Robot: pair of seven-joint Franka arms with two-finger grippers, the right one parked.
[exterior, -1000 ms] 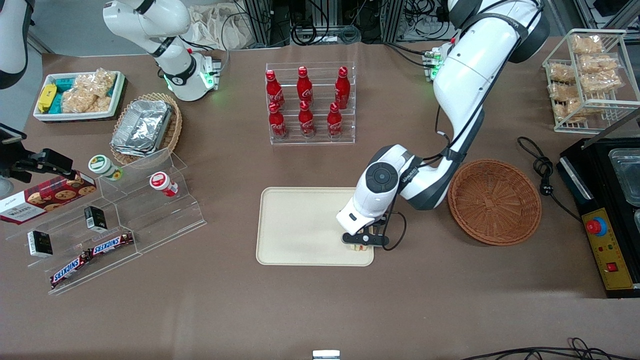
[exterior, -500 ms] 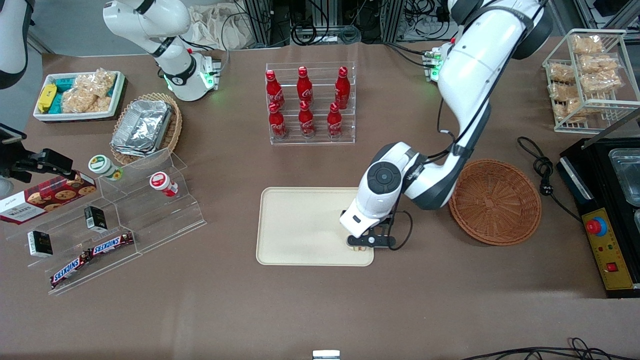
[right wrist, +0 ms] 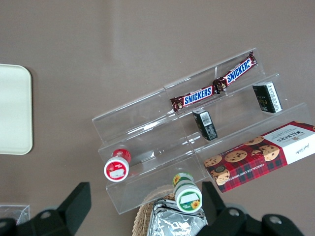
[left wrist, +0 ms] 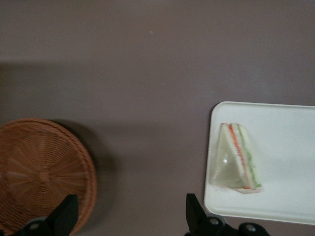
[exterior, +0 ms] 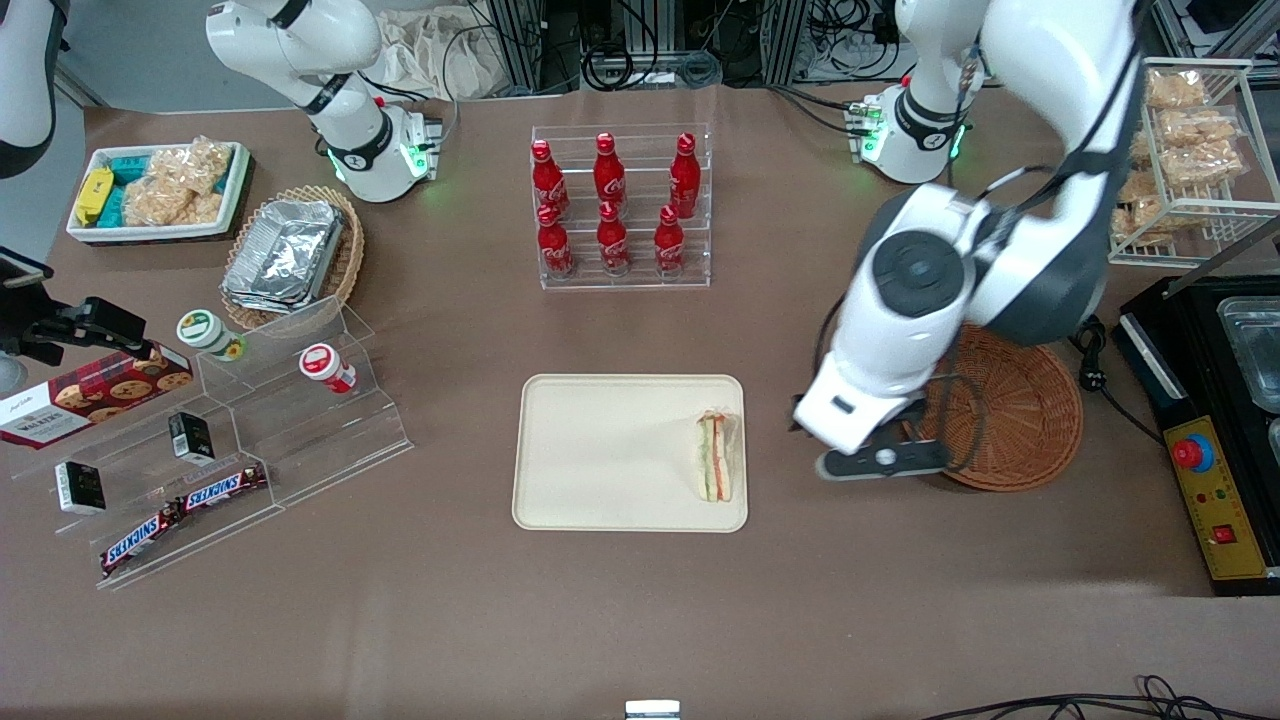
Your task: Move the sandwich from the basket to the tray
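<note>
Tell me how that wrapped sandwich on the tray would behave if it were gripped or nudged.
The sandwich looks soft, so a hard squeeze would probably crush the bread. Its clear wrap may slide under the fingers. Standing on its edge on the tray, it could tip over if nudged. The gripper hangs open above the table between tray and basket.

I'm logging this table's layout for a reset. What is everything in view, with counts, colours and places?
sandwich: one, pale bread with orange, red and green stripes, on the tray's edge toward the basket.
tray: one, cream-beige, mid-table.
basket: one, reddish-brown wicker, nothing in it, toward the working arm's end.
cola bottles: six, red, in a clear rack farther from the front camera than the tray.
foil containers: a silver stack, in a tan basket toward the parked arm's end.
Snickers bars: two, brown, on a clear stepped stand.
cookie box: one, red, on that stand.
end effector: one, black fingers open, holding nothing, raised between tray and basket.
</note>
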